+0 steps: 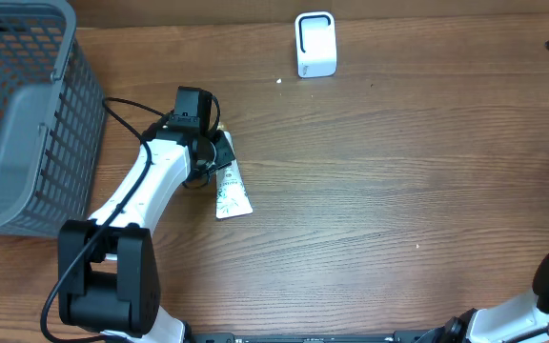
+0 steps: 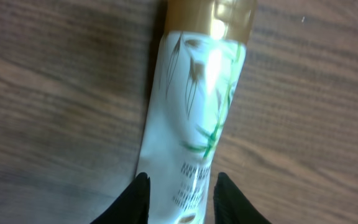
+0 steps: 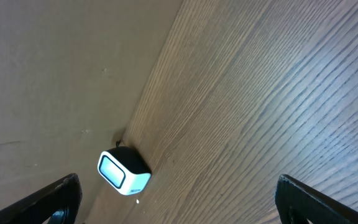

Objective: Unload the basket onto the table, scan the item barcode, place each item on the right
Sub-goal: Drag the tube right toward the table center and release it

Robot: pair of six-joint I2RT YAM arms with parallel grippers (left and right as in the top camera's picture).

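**Operator:** Where is the item, and what has hold of it?

**Guide:** The white plastic squeeze tube (image 2: 194, 106), with green leaf print and a gold cap (image 2: 211, 12), is held up above the brown wooden bench (image 1: 398, 171), near the grey mesh basket (image 1: 60, 143). Your left pincer (image 2: 182, 180) is closed against both long sides of the tube, around the middle. Your right pincer (image 3: 178, 193) stands wide open, holds nothing, and is well apart from the tube.

**Operator:** What can go wrong from here?

**Guide:** Expect three likely faults.
1. Slip. The fingers bear on the middle of a soft body, with the flat end sticking out free of the grip. If you move quickly, the tube will probably droop or twist between the fingers.
2. No read. No view shows the barcode, so it may be on the underside or hidden by the fingers. If you present the wrong face to the small white box scanner (image 1: 315, 43), it will register nothing.
3. Collision. The scanner looks light and stands well apart from the tube, by the far edge. A low approach could push it over or turn its window away from you.
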